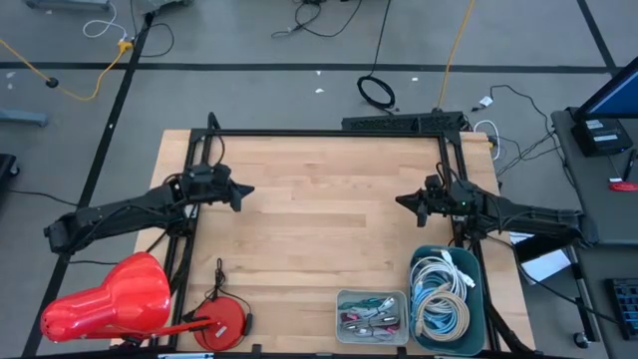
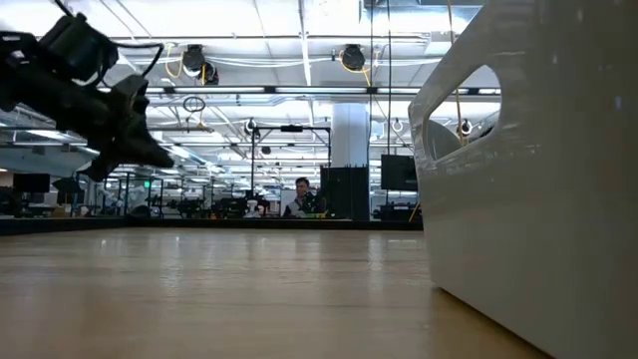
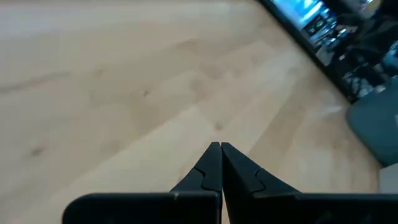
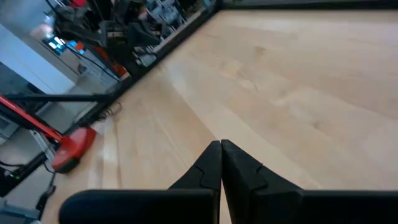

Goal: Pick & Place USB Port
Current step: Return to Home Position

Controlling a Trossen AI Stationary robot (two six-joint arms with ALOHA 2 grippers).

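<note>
A small grey tray (image 1: 372, 315) near the table's near edge holds several small connectors and short coloured leads; I cannot pick out a single USB port among them. Beside it, a teal bin (image 1: 449, 297) holds coiled white and blue cables. My left gripper (image 1: 246, 191) hovers over the left part of the table, shut, pointing toward the right. My right gripper (image 1: 401, 200) hovers over the right part, shut, pointing toward the left, a little beyond the bin's far side. In both wrist views the fingertips (image 3: 220, 147) (image 4: 221, 144) meet over bare wood.
A red desk lamp stands at the near left corner. A black frame (image 1: 329, 133) borders the table's far and side edges. A pale container wall (image 2: 528, 179) fills the right of the low view. Bare wood lies between the grippers.
</note>
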